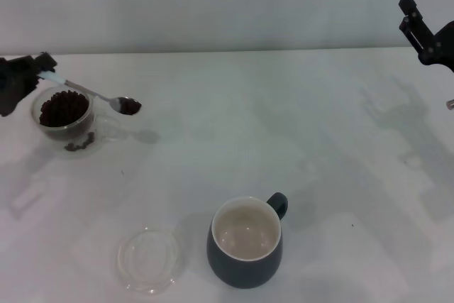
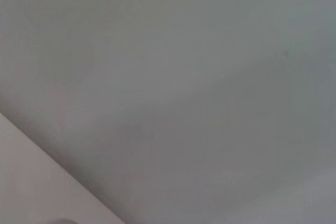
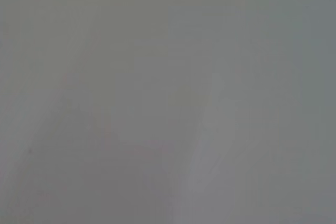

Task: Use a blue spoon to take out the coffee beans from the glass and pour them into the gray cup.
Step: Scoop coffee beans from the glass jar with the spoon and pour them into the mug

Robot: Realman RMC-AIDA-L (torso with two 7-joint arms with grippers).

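In the head view my left gripper (image 1: 35,70) is at the far left and is shut on the pale-blue handle of the blue spoon (image 1: 92,93). The spoon's metal bowl (image 1: 128,106) carries dark coffee beans and hangs just right of the glass (image 1: 65,115). The glass holds a heap of coffee beans (image 1: 62,108). The gray cup (image 1: 245,242) stands near the front, its cream inside showing no beans, its handle toward the back right. My right gripper (image 1: 420,26) is raised at the far right, away from everything. The right wrist view shows only a blank grey surface; the left also shows a paler surface beyond a slanting edge.
A flat shallow clear round dish (image 1: 147,260) lies left of the gray cup near the front edge. The white table (image 1: 284,118) meets a pale wall at the back.
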